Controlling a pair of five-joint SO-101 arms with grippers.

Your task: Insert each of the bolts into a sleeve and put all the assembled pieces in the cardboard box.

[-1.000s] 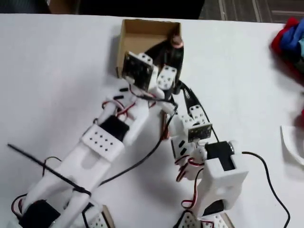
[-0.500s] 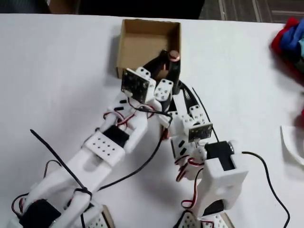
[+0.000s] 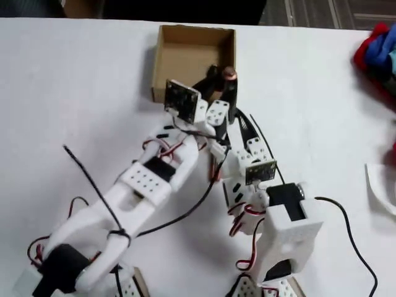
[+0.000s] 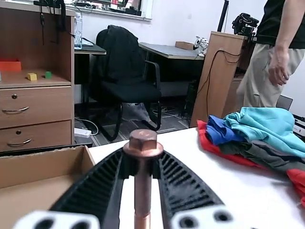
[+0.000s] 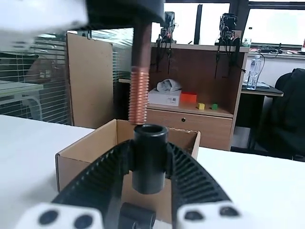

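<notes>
My left gripper [image 3: 221,83] is shut on a copper bolt [image 3: 229,74], holding it upright by the near right corner of the cardboard box [image 3: 162,52]. In the left wrist view the bolt [image 4: 142,176] stands head up between the black fingers [image 4: 100,186]. My right gripper [image 5: 149,145] is shut on a black sleeve [image 5: 149,162], also upright. The bolt's threaded end [image 5: 138,102] hangs just above the sleeve's opening, with the box [image 5: 81,162] right behind. From above, the left gripper hides the sleeve.
Another black sleeve [image 5: 137,217] lies low beneath my right gripper. A heap of coloured clothes [image 3: 377,49] sits at the table's right edge, with a white object [image 3: 380,189] below it. Black cables [image 3: 346,229] trail around both arms.
The left arm has pulled the bolt back from over the box's far right part to its near right corner, and its elbow has swung right. The right arm has kept still.
</notes>
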